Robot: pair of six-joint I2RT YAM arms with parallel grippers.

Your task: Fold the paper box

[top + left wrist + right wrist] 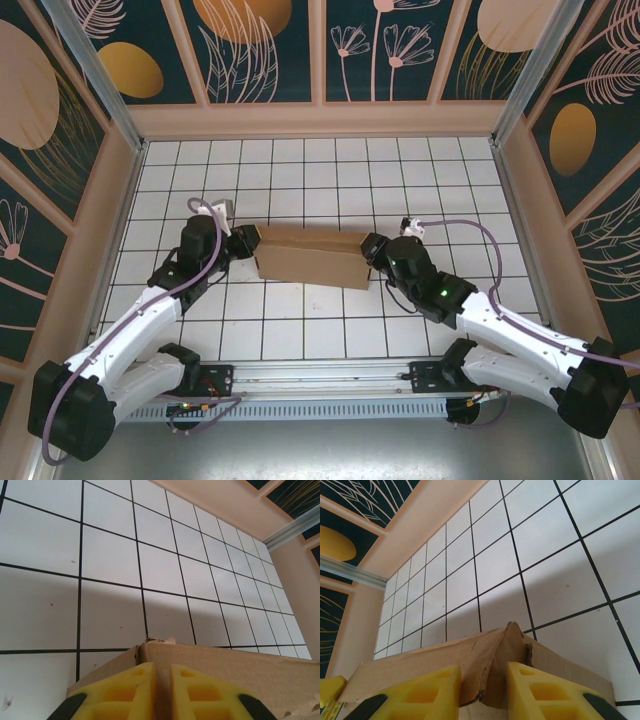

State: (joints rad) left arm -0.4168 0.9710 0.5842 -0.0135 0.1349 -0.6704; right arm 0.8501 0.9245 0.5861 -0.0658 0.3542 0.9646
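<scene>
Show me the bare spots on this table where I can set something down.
Free: the wide band of white tiled table between the brown corrugated cardboard box and the far wall; also the near strip between box and metal rail. Crowded: both box ends, where the left gripper and right gripper clamp it.

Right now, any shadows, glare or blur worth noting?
Top external: even light, sharp, no glare on the paper box. Left wrist: a soft shadow band lies across the tiles. Right wrist: a similar shadow falls beyond the box.
</scene>
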